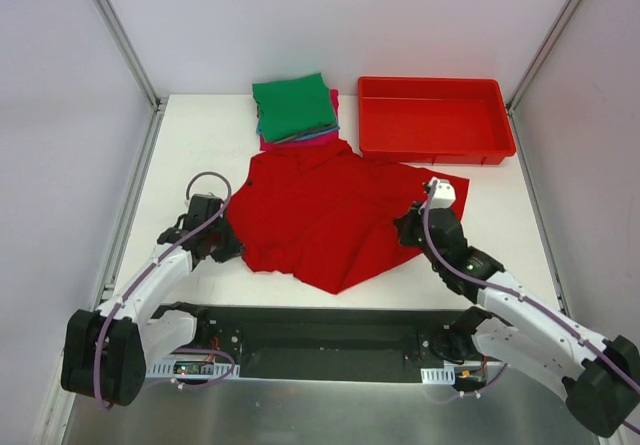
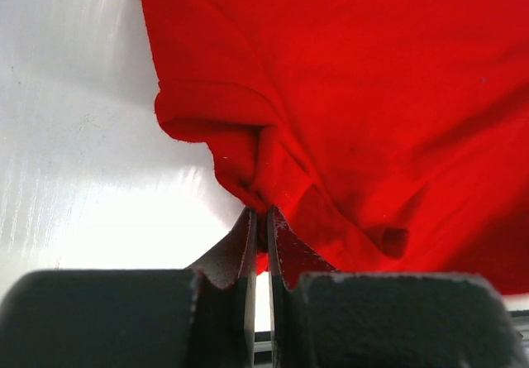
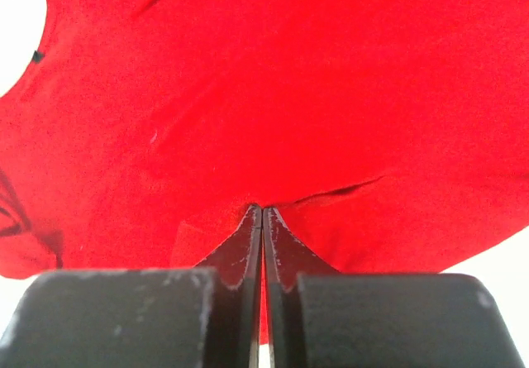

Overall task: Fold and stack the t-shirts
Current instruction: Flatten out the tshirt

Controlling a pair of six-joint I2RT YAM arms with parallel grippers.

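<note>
**Large bright red short-sleeved cloth t-shirt (image 1: 320,215) pinched on 2 sides**

The red t-shirt lies spread but rumpled across the middle of the white table (image 1: 200,145), with a pointed corner of cloth hanging toward the near edge. Its far edge reaches the near side of a stack of square-folded shirts at the back of the table. A green cloth t-shirt (image 1: 292,107) lies on top of that stack, a thin teal-blue edge (image 1: 318,136) shows beneath it, and a magenta-pink one (image 1: 268,145) peeks out at the bottom. Just right of the stack sits a rigid red plastic rectangular bin (image 1: 437,151). Its front wall is just beside the red shirt's far right edge.

The left gripper (image 2: 263,212) sits low at the shirt's left side. In the left wrist view its 2 fingers are pressed together on a bunched fold of red cloth, where a hemmed edge curls over and gathers into the tips. White tabletop shows to the left of that fold.

The right gripper (image 3: 262,211) is at the shirt's right side. In the right wrist view its fingers meet with no gap between them, nipping the red fabric at a shallow crease that runs off to the right. The cloth fills nearly the whole view beyond the tips.
</note>
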